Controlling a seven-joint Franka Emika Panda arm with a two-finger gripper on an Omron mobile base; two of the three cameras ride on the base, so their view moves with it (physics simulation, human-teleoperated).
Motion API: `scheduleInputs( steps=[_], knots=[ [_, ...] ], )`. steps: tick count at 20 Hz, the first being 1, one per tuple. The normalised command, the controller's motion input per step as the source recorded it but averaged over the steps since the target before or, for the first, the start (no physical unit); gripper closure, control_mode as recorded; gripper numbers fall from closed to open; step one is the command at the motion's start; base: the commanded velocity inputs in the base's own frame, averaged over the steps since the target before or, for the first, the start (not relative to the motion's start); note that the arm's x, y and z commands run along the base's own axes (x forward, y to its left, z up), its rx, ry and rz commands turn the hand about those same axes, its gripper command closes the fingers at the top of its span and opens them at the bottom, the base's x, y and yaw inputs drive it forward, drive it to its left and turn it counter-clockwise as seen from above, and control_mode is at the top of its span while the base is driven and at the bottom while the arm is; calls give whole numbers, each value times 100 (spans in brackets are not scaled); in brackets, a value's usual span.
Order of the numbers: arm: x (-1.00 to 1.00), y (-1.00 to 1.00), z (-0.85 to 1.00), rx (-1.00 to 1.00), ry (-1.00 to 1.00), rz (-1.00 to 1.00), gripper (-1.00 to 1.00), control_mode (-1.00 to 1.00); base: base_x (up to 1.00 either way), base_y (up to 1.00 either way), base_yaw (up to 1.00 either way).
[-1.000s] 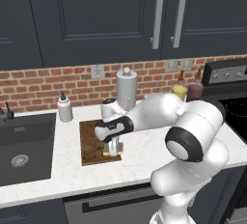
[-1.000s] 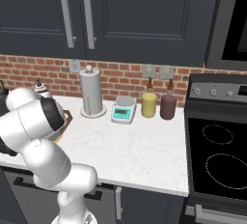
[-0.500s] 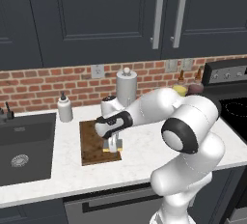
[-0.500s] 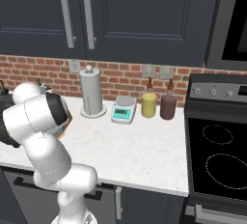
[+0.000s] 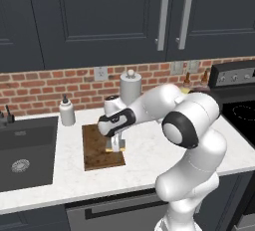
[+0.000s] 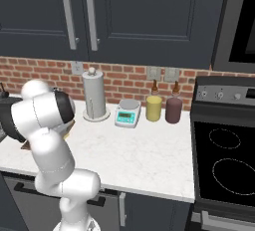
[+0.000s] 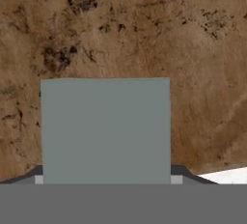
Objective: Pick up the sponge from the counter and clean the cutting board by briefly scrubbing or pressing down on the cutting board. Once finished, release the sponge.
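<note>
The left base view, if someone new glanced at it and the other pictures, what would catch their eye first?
The big white arm bends low over the counter, its gripper clamping the sponge at the right edge of the dark brown cutting board. The hand view shows the sponge's grey top against the stained wood. In the right base view, a paper towel roll, a teal scale and two jars line the brick wall.

Dark cabinets [image 5: 99,21] hang above a red brick backsplash [image 6: 124,78], stove [image 6: 226,165] alongside.
</note>
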Motion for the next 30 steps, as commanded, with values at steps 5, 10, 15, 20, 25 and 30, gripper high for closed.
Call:
scheduleInputs(
  steps=[5, 10, 15, 20, 25, 30],
  knots=[
    [36, 0, -1, 0, 3, 0, 100, -100, 0, 0, 0],
    [44, 0, 0, 0, 6, 0, 100, -100, 0, 0, 0],
    [44, 0, 0, 0, 6, 0, 100, -100, 0, 0, 0],
    [43, 0, -1, 0, 6, 0, 100, -100, 0, 0, 0],
    [48, 2, 0, 0, 8, 0, 100, -100, 0, 0, 0],
    [11, 39, 0, 1, 2, 6, 100, -100, 0, 0, 0]
  ],
)
